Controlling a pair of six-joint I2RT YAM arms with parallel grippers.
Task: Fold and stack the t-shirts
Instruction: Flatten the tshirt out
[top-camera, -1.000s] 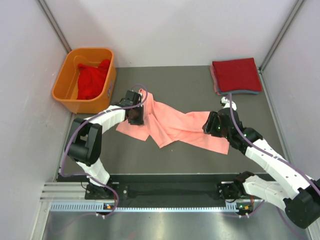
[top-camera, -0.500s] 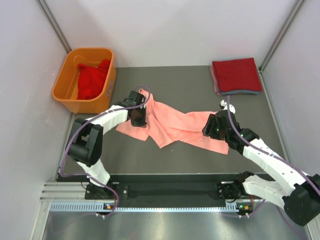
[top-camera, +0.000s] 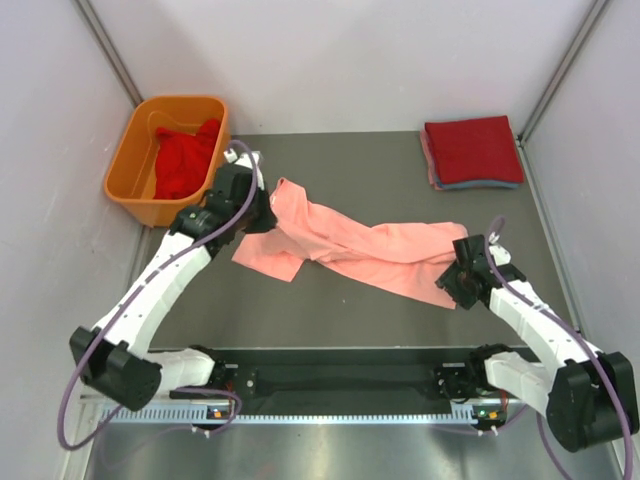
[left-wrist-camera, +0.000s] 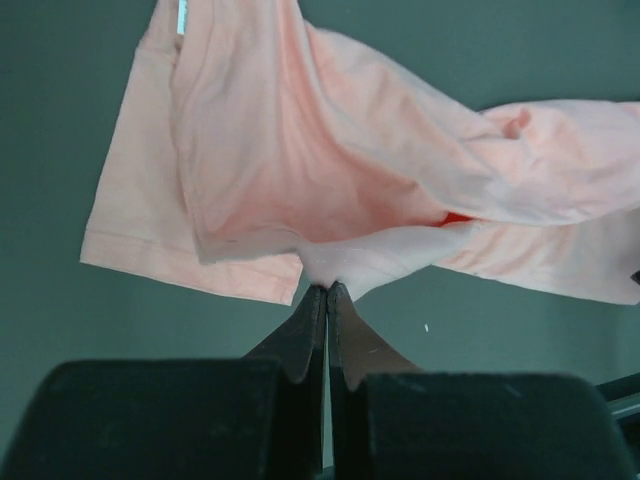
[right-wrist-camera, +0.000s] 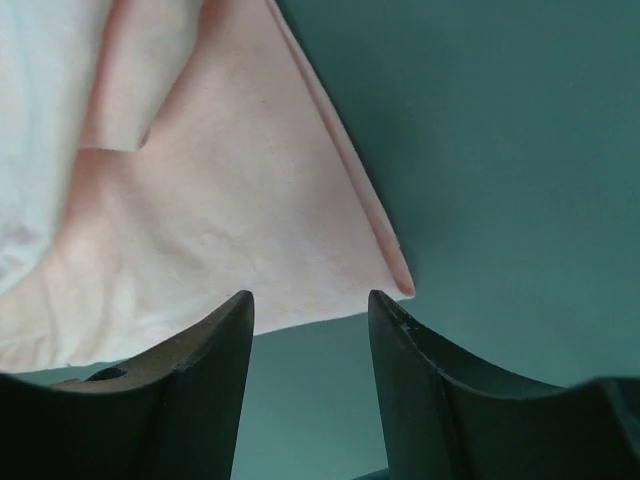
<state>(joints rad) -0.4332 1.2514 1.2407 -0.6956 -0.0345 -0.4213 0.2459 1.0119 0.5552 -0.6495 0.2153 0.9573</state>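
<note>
The salmon-pink t-shirt (top-camera: 340, 243) lies crumpled across the middle of the dark mat. My left gripper (top-camera: 262, 212) is shut on a fold of the shirt's left edge and lifts it; in the left wrist view my left gripper (left-wrist-camera: 327, 288) pinches the cloth (left-wrist-camera: 300, 150) at its tips. My right gripper (top-camera: 455, 284) is open and empty just over the shirt's near right corner; in the right wrist view my right gripper (right-wrist-camera: 310, 300) has spread fingers in front of the hem (right-wrist-camera: 220, 230). A folded red t-shirt (top-camera: 472, 148) tops a stack at the back right.
An orange tub (top-camera: 136, 155) at the back left holds crumpled red t-shirts (top-camera: 185, 160). Grey walls close in the table on the left, right and back. The stack (top-camera: 478, 184) at the back right shows pink and blue layers under the red.
My left gripper has pulled the shirt's left edge back towards the tub and lifted it. My right gripper has come down to the right corner and still stands open.
</note>
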